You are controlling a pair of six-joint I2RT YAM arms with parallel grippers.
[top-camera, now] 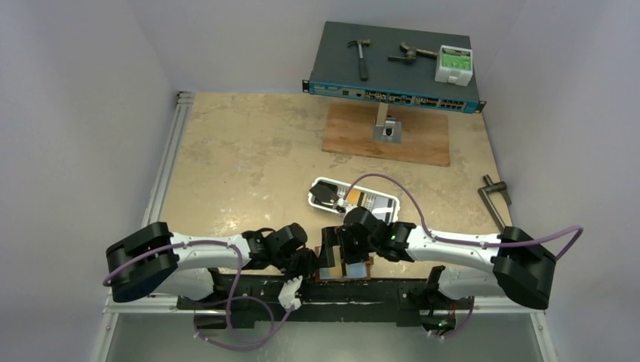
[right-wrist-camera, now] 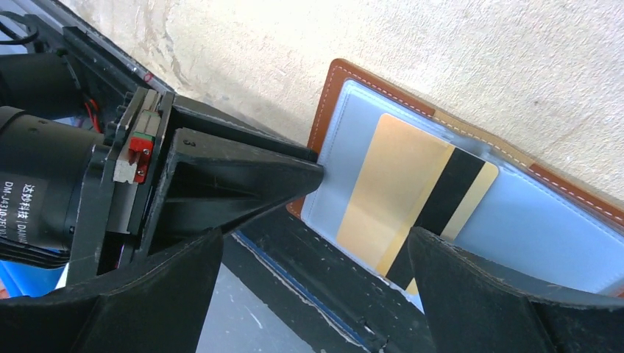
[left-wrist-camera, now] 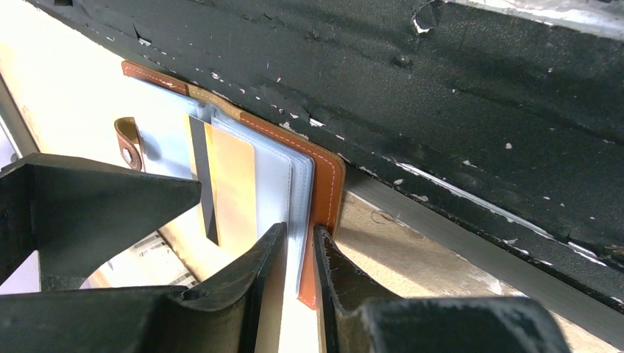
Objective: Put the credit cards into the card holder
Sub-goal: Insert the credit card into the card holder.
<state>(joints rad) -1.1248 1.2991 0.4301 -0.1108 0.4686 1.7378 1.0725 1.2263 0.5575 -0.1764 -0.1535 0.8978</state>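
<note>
Card holder [top-camera: 356, 270] mostly covered from above (white tray [top-camera: 392, 202] contents too small)

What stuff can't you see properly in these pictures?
- Left wrist view: the left hand hides the gold card's lower end.
- Right wrist view: a finger of the right hand covers the card's corner; the picture edge cuts off the card holder's right end.
- Top view: both hands cover most of the card holder; things in the white tray are too small to name.
</note>
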